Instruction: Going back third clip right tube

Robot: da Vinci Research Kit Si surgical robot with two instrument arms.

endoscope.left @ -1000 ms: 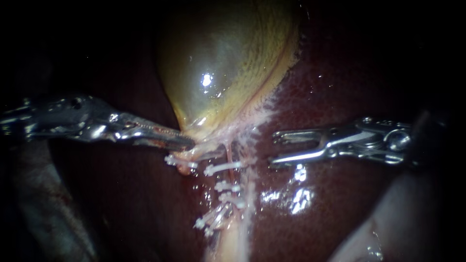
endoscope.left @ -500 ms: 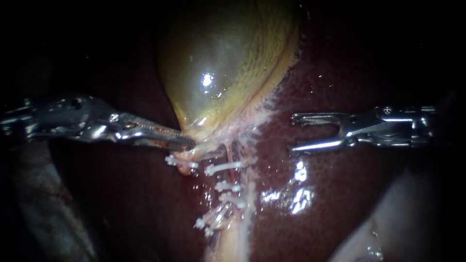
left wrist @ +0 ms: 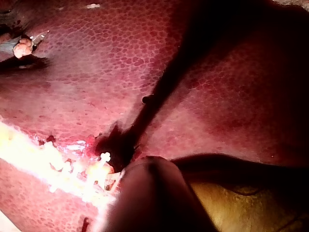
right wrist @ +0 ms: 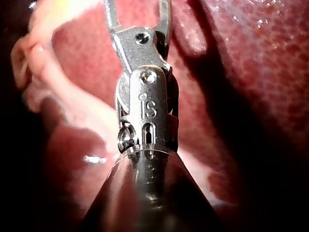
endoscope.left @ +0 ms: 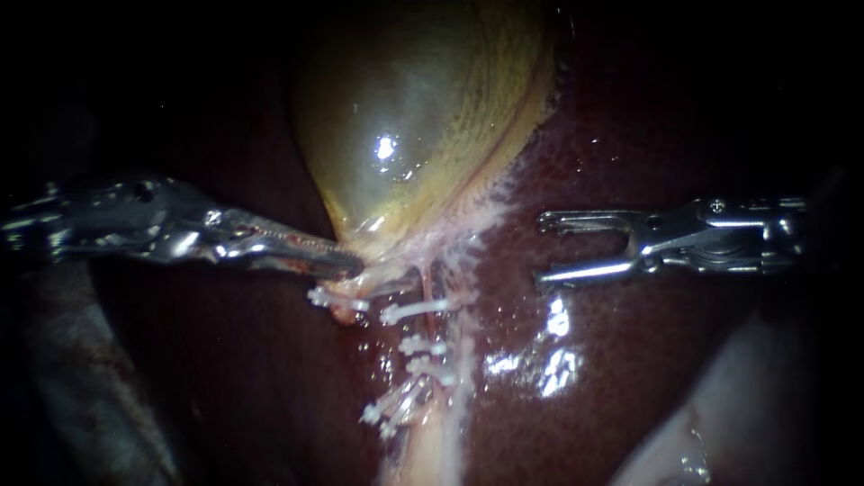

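Note:
The yellow-green gallbladder (endoscope.left: pixel 414 117) lies on the dark red liver (endoscope.left: pixel 630 360). My left instrument (endoscope.left: pixel 344 264) comes in level from the left, its jaws shut on the pale tissue at the gallbladder's narrow lower end. Below it, several white clips (endoscope.left: pixel 414 311) cross two thin tubes; the right tube (endoscope.left: pixel 422 281) carries a stack of them (endoscope.left: pixel 423 346). My right instrument (endoscope.left: pixel 542 248) hovers over the liver well to the right of the clips, jaws open and empty. In the right wrist view the open jaws (right wrist: pixel 137 14) run out of the picture.
A pale strand of tissue (endoscope.left: pixel 450 432) runs down from the clips. Wet glints (endoscope.left: pixel 549 364) mark the liver under my right instrument. In the left wrist view my own shaft (left wrist: pixel 149 198) hides its jaws, beside bright tissue (left wrist: pixel 53 164).
My right instrument has drawn back to the right and slightly up, away from the clips, jaws still open. It has held still for the last half second. The left instrument has not moved.

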